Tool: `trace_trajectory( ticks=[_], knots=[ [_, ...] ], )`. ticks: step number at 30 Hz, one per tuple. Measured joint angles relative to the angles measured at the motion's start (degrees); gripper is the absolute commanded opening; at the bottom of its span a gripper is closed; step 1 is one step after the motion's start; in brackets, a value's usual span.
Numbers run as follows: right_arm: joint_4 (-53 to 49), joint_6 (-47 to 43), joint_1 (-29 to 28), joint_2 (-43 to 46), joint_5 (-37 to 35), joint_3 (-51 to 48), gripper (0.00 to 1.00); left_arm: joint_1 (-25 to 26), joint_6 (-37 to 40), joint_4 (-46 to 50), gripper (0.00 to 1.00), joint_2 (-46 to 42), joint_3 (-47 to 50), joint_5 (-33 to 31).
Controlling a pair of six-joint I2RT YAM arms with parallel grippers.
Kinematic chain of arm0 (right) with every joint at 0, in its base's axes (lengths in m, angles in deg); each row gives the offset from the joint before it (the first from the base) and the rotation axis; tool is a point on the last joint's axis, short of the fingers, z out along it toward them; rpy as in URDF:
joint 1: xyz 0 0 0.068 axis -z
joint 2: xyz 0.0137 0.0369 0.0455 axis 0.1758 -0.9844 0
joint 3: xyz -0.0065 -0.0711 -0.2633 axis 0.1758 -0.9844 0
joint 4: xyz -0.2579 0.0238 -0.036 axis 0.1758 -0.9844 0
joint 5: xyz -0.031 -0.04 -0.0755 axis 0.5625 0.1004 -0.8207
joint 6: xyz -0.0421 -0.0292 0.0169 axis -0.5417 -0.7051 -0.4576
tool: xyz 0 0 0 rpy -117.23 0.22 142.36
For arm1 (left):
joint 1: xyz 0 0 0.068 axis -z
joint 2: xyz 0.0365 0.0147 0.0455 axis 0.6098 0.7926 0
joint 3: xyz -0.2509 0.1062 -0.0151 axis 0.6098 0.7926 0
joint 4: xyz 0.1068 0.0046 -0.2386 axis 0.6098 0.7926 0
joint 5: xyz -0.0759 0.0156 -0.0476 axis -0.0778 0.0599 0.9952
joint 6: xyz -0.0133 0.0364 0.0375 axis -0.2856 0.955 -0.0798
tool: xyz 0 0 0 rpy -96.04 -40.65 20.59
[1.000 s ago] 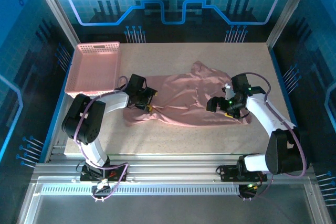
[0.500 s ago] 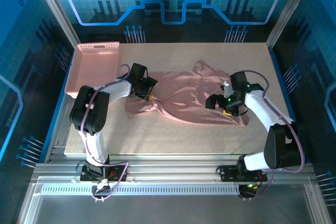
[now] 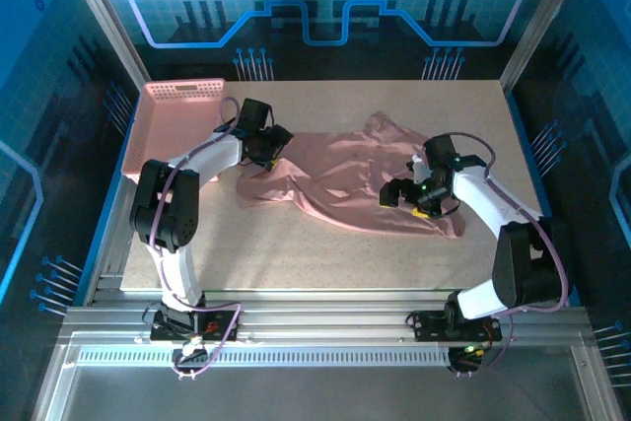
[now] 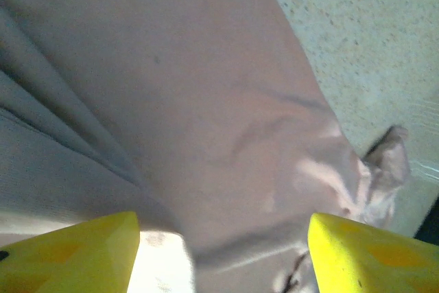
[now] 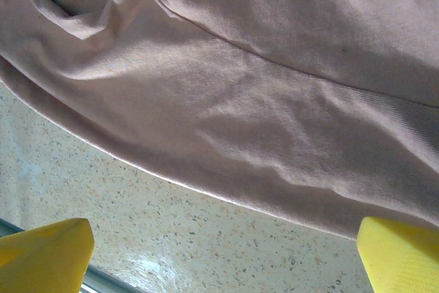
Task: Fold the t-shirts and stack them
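Looking at the table [image 3: 325,258]: speckled beige top, both arms reaching in from the near edge. One dusty-pink t-shirt [image 3: 335,173] lies crumpled and unfolded across the middle. It is spread wide left to right, with a bunched lump at its far edge and wrinkles running through it. The pink lattice basket [image 3: 179,130] sits at the far-left corner, near the shirt's left end; can't tell if they touch. The left gripper [image 3: 268,145] is at the shirt's left edge, close to the basket's right rim. In the left wrist view its yellow fingertips [image 4: 75,255] stand apart over cloth, nothing visibly clamped between them. The right gripper [image 3: 394,194] sits low over the shirt's right part. The right wrist view shows its tips spread wide, with the shirt hem and bare tabletop between them.
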Motion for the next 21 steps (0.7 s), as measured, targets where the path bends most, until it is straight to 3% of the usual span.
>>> trace_trajectory(
  ticks=[9,21],
  knots=[
    [0.7,0.0,-0.3,-0.3,0.0,0.2,1.00,-1.1,2.7,5.6,0.69,-11.2,8.3,-3.3],
    [1.0,0.0,-0.6,-1.0,0.0,0.6,1.00,-1.8,-0.5,4.2,0.68,-4.1,8.8,-2.0]
  ],
)
